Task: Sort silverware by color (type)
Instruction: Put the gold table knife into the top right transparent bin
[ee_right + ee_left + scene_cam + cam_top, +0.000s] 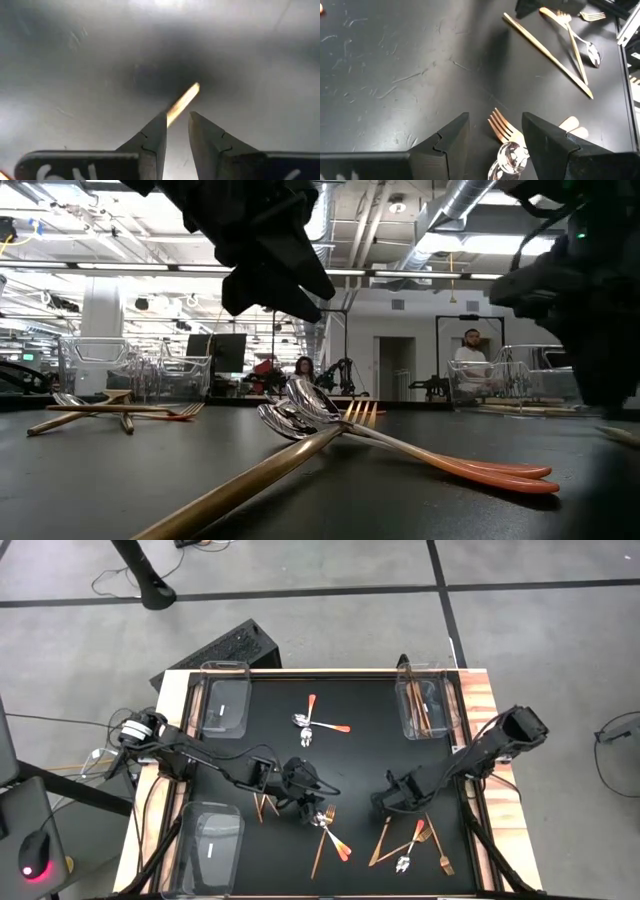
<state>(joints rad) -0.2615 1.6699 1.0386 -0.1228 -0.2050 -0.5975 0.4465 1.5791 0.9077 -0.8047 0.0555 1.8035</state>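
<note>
I have the left gripper (pixel 495 135) with jaws apart over the fork (pixel 501 127) and spoon (pixel 512 156) cluster; tines sit between them, nothing held. Right gripper (pixel 177 127) jaws are narrowly apart, a copper knife (pixel 182 104) tip just ahead. Beyond my left jaws lies a crossed knife/fork pile (pixel 565 52). The high view shows the clear bins (pixel 225 700) at three corners and several spoons (pixel 318 726) on the mat.

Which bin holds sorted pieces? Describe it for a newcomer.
Start at the black mat seen from above and go to its upper right corner. The clear bin there holds slim copper-coloured utensils; the other two bins show none.
</note>
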